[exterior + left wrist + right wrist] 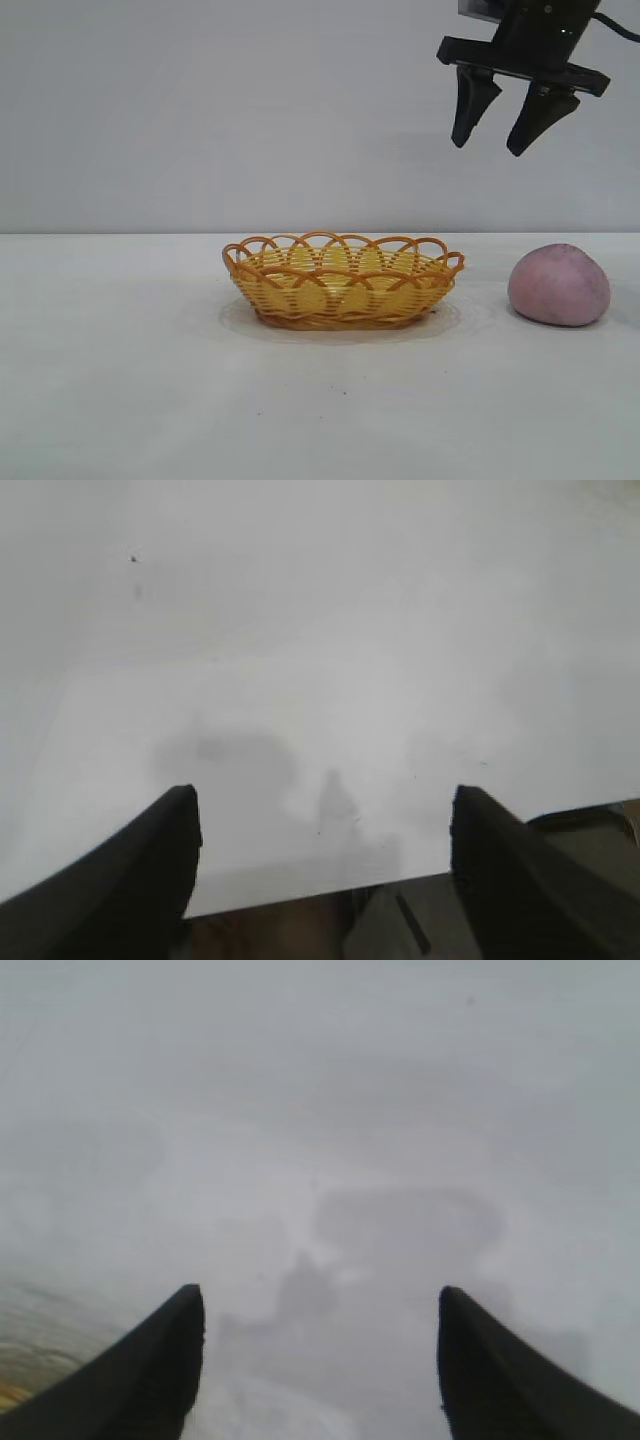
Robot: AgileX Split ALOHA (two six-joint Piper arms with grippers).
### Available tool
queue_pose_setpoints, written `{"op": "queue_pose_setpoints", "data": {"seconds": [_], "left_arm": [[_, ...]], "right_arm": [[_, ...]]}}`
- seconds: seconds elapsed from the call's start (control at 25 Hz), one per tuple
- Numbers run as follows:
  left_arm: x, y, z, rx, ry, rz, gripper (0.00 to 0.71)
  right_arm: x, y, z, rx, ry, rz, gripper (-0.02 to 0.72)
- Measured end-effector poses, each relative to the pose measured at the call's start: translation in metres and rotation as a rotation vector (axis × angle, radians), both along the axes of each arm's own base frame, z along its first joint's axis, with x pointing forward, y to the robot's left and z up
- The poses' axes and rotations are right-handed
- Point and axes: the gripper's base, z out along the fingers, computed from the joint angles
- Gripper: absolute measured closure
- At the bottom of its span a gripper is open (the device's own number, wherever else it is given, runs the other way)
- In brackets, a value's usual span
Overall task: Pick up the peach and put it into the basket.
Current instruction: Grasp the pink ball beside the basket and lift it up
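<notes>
**Open claw held high, peach on the table beside the basket**

The right gripper (501, 126) is seen at the upper right of the exterior view, its two black fingers apart and pointing down, nothing between them. It hangs well above the table (120, 380), over the gap between basket and peach. The left gripper (320, 850) is shown only in its own wrist view, fingers spread wide over bare white surface (empty as well).

No writing or label can be read anywhere.

The peach (559, 285) is a dull pink-mauve, matte, rounded lump, resting on the table just right of the basket (343, 279), apart from it. The basket is yellow-orange wicker with a looped rim, empty.

The table is white; a plain grey wall (200, 110) stands behind.
</notes>
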Motion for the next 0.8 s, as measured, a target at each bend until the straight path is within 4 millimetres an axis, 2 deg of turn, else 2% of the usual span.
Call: {"op": "queue_pose_setpoints", "data": {"seconds": [0.2,0.32,0.48,0.8], "left_arm": [[-0.054,-0.001,0.003,0.008,-0.237,-0.006,0.196],[-0.075,-0.002,-0.005,0.013,-0.32,-0.007,0.196],[-0.078,-0.003,-0.02,0.003,-0.309,-0.013,0.196],[-0.076,-0.001,-0.021,-0.006,-0.31,0.021,0.196]], "right_arm": [[0.0,0.0,0.0,-0.001,0.0,0.0,0.277],[0.0,0.0,0.0,-0.001,0.0,0.0,0.277],[0.0,-0.001,-0.001,-0.01,0.001,0.004,0.277],[-0.003,-0.003,0.007,-0.041,-0.008,0.02,0.277]]}}
